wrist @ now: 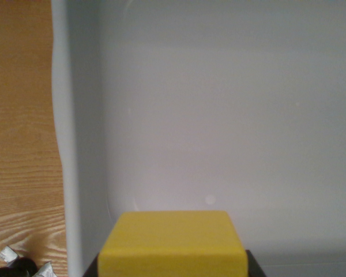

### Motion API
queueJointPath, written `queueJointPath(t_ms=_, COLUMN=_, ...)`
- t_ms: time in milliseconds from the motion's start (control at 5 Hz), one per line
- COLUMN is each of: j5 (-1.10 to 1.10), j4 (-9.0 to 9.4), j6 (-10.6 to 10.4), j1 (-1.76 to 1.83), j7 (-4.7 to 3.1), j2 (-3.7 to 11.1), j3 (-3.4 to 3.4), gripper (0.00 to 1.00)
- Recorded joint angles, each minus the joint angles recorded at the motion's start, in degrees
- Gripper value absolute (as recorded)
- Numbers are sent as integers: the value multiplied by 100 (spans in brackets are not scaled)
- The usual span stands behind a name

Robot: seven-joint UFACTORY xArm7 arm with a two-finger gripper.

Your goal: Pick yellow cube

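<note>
A: Where does the yellow cube (pixel 172 242) sit?

B: Bottom centre of the wrist view, close under the camera, over the pale grey floor of a bin (pixel 219 115).

A: Claw (pixel 172 271) state?

B: Dark finger parts (pixel 252 265) show at both lower corners of the cube, tight against its sides. Closed around the cube, as far as I can see; the tips themselves are cut off by the frame edge.

A: Pose?

B: Camera looks straight down into the bin. The bin's rim runs along the wrist view's left, with the wooden desk (pixel 20 115) beyond it.
</note>
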State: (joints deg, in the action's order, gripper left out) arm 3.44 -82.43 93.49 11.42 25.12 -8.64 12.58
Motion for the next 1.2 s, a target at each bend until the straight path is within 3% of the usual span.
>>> queueJointPath(t_ms=1200, j5=15, j4=-130, j6=189, j1=-4, j7=-9, j2=-61, j3=-1, gripper=100)
